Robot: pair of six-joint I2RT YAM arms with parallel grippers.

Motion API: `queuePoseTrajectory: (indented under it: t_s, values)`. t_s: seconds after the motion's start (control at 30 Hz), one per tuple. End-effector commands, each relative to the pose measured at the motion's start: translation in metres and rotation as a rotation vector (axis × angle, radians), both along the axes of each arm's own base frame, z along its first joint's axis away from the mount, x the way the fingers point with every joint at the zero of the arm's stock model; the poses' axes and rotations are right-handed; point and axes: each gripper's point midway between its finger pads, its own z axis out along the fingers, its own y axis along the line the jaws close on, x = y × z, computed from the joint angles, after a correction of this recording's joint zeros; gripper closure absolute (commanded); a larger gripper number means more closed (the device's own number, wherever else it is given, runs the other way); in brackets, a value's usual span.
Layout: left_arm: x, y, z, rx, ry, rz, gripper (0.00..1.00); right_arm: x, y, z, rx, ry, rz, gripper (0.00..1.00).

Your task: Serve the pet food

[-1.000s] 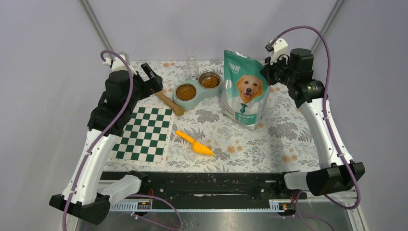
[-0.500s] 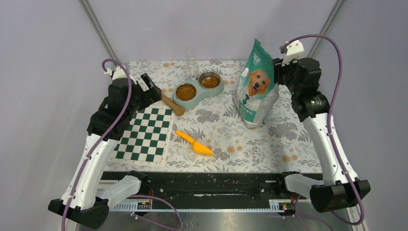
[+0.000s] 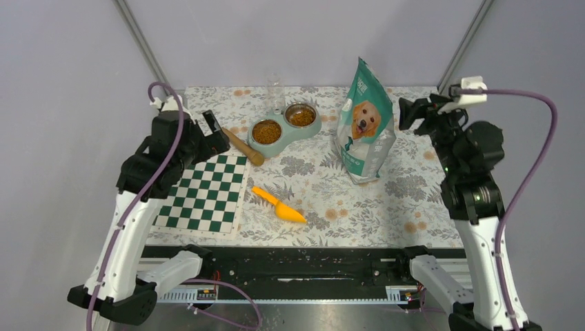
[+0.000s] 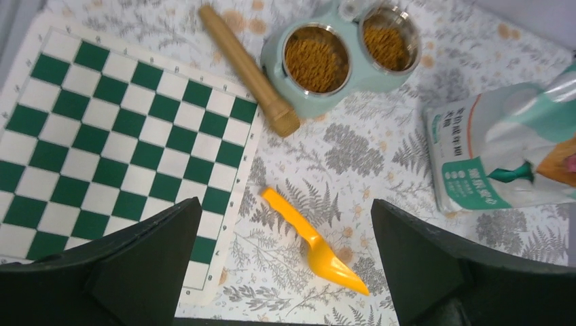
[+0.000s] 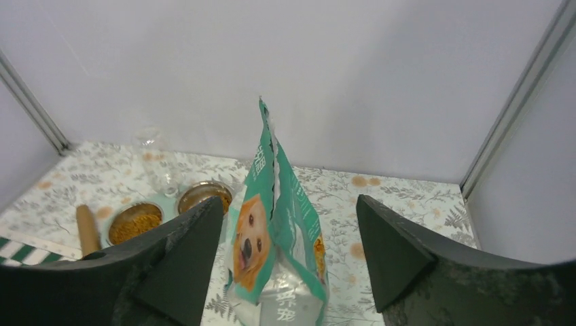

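The pet food [image 3: 267, 131] fills both steel bowls of a teal double feeder [image 3: 283, 141] at the back middle of the table; the left wrist view shows the pet food [image 4: 316, 58] too. A teal-and-silver bag [image 3: 363, 131] with a golden dog stands upright by itself, right of the feeder. To the bag's right, my right gripper [image 3: 408, 114] is open and clear of it; in its wrist view the bag [image 5: 272, 224] shows beyond the wide jaws of the right gripper [image 5: 289, 200]. An orange scoop [image 3: 278, 205] lies on the table. My left gripper [image 3: 214, 125] hovers open and empty, high above the chessboard mat.
A green-and-white chessboard mat [image 3: 205, 193] lies at the left. A wooden rod [image 3: 243, 147] rests between the mat and the feeder. A clear bottle [image 3: 275, 89] stands behind the feeder. Grey walls and metal posts close in the back and sides.
My right gripper opened, let go of the bag's top and drew back to the right. The bag turned a little and now stands alone. The left arm shifted only slightly.
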Motion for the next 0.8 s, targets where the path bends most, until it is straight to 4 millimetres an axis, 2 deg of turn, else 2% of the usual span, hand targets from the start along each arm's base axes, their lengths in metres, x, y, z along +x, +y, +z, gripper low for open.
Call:
queuePoseTrajectory:
  t_s: [0.0,0.07,0.17,0.3,0.4,0.5,0.63,0.77]
  values:
    - [-0.016,0.007,0.055,0.019,-0.12,-0.044,0.01,-0.046,-0.016,0.017,0.192,-0.086,-0.062,0.15]
    - [-0.025,0.011,0.063,0.02,-0.138,-0.041,0.01,-0.066,-0.024,0.012,0.226,-0.102,-0.088,0.02]
    - [-0.039,0.013,0.07,0.016,-0.169,-0.065,0.01,-0.105,-0.06,-0.003,0.273,-0.076,-0.262,0.0]
    - [-0.062,0.029,0.096,0.017,-0.283,-0.03,0.01,-0.161,-0.107,-0.027,0.285,-0.036,-0.493,0.01]
    - [-0.074,0.037,0.105,0.011,-0.332,-0.007,0.01,-0.196,-0.122,-0.034,0.303,-0.065,-0.552,0.01]
    - [-0.08,0.041,0.095,0.014,-0.321,0.007,0.01,-0.225,-0.14,-0.046,0.335,-0.053,-0.646,0.01]
    - [-0.088,0.04,0.081,-0.01,-0.3,0.005,0.01,-0.246,-0.146,-0.058,0.33,-0.025,-0.669,0.01]
    - [-0.093,0.041,0.073,-0.009,-0.286,0.003,0.01,-0.251,-0.145,-0.068,0.342,-0.014,-0.659,0.01]
